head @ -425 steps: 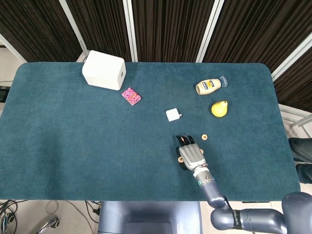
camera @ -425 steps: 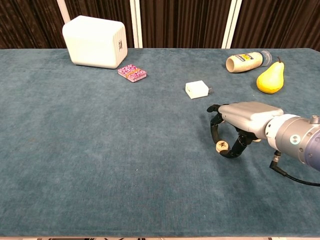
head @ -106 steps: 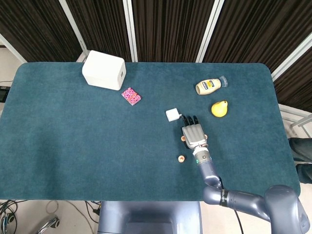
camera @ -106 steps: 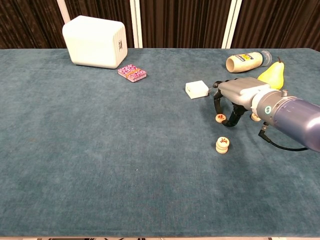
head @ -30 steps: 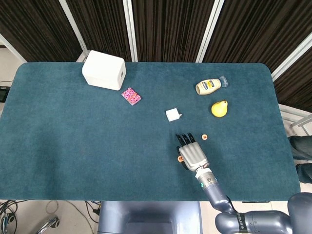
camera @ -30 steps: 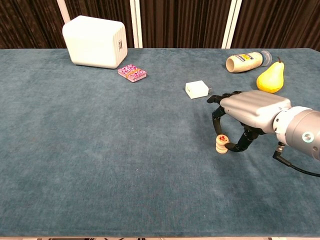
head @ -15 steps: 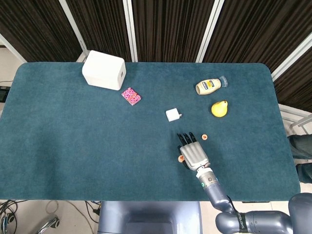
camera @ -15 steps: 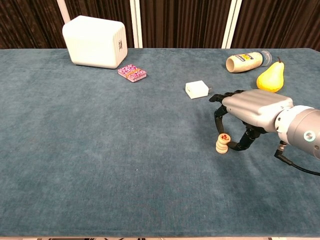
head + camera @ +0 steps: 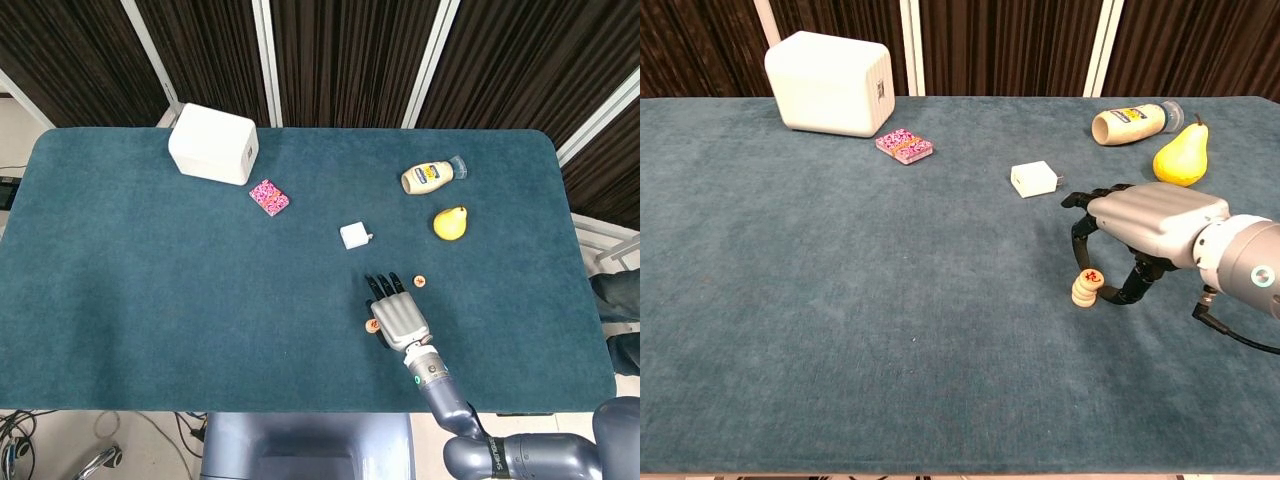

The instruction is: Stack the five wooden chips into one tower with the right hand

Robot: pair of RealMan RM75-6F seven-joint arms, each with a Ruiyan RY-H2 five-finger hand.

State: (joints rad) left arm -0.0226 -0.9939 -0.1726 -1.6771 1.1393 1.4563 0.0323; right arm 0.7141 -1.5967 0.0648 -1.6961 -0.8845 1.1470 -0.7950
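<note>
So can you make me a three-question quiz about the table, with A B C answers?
1. Where is the loose chip?
A. Beside the pear
B. Right of the hand's fingertips
C. On the white box

2. What colour is the pear?
A. Yellow
B. Green
C. Red

3. How does the top chip on the stack sit?
A. Flat
B. Tilted
C. Fallen off

Answers:
B, the head view shows the loose chip just right of the right hand.
A, the pear is yellow.
B, the top chip leans on the stack, between the fingers.
</note>
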